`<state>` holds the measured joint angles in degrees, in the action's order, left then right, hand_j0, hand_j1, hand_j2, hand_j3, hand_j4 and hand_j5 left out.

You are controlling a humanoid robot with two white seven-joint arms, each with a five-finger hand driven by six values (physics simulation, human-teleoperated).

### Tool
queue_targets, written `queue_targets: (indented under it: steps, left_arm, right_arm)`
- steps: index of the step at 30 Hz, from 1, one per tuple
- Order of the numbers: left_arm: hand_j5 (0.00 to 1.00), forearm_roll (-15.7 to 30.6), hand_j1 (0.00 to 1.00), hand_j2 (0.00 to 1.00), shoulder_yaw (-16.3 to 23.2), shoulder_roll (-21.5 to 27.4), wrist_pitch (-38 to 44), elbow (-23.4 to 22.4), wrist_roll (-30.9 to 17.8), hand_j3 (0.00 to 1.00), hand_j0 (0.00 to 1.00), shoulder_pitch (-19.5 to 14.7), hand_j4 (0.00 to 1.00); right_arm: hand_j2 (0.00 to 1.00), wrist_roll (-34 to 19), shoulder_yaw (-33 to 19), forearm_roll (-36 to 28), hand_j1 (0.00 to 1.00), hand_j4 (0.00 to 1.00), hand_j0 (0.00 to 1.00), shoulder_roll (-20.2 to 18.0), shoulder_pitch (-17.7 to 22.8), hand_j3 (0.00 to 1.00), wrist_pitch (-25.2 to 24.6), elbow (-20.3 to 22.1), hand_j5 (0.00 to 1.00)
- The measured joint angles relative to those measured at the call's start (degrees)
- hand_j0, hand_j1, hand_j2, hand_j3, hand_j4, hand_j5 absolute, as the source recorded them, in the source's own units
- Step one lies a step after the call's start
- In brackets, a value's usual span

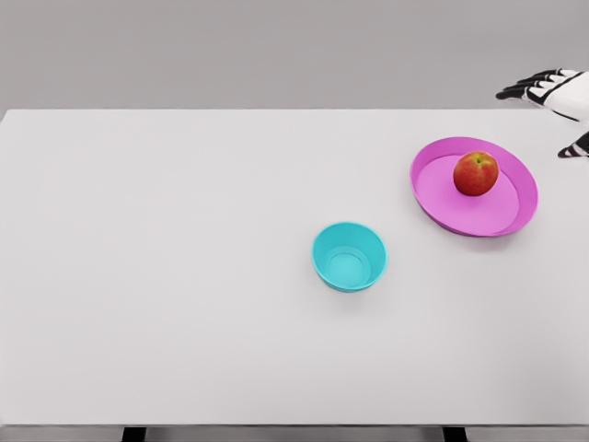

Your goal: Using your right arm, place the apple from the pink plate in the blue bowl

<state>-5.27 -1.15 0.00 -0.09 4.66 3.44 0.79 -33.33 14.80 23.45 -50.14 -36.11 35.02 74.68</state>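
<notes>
A red apple (476, 173) sits on the pink plate (442, 198) at the right of the white table. The blue bowl (349, 257) stands near the table's middle, down and left of the plate, with nothing in it. My right hand (552, 97) shows at the upper right edge, above and to the right of the plate, apart from the apple. Its fingers (525, 87) are spread and point left, and the thumb (576, 147) hangs lower. It holds nothing. The left arm is out of view.
The white table (184, 276) spans the whole view, with its far edge near the top and its front edge at the bottom. Behind it is a plain grey wall.
</notes>
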Motion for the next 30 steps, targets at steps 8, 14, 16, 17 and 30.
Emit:
queue_targets:
  steps: [8,14,16,17,30]
  left_arm:
    - [1.00,0.00,1.00,1.00,0.00,0.00,0.00,-0.01,0.00,1.00,1.00,0.00,1.00]
    - [1.00,0.00,1.00,1.00,0.00,0.00,0.00,0.00,0.00,1.00,1.00,0.00,1.00]
    - [1.00,0.00,1.00,1.00,0.00,0.00,0.00,0.00,0.00,1.00,1.00,0.00,1.00]
    - [1.00,0.00,1.00,1.00,-0.01,0.00,0.00,0.00,0.00,1.00,1.00,0.00,1.00]
    - [1.00,0.00,1.00,1.00,0.00,0.00,0.00,0.00,0.00,1.00,1.00,0.00,1.00]
  right_arm:
    - [1.00,-1.57,10.79,0.61,1.00,1.00,1.00,5.20,-7.74,1.00,0.09,-11.01,1.00]
    - [1.00,-1.68,14.44,0.91,1.00,1.00,1.00,7.30,-9.15,1.00,0.14,-16.80,1.00]
    - [1.00,-1.68,15.41,0.90,1.00,1.00,1.00,7.59,-10.29,1.00,0.12,-18.05,1.00]
    - [1.00,-1.68,16.02,0.93,1.00,1.00,1.00,7.91,-10.82,1.00,0.12,-18.70,1.00]
    - [1.00,-1.69,21.53,1.42,1.00,1.00,1.00,10.59,-13.98,1.00,0.12,-25.70,1.00]
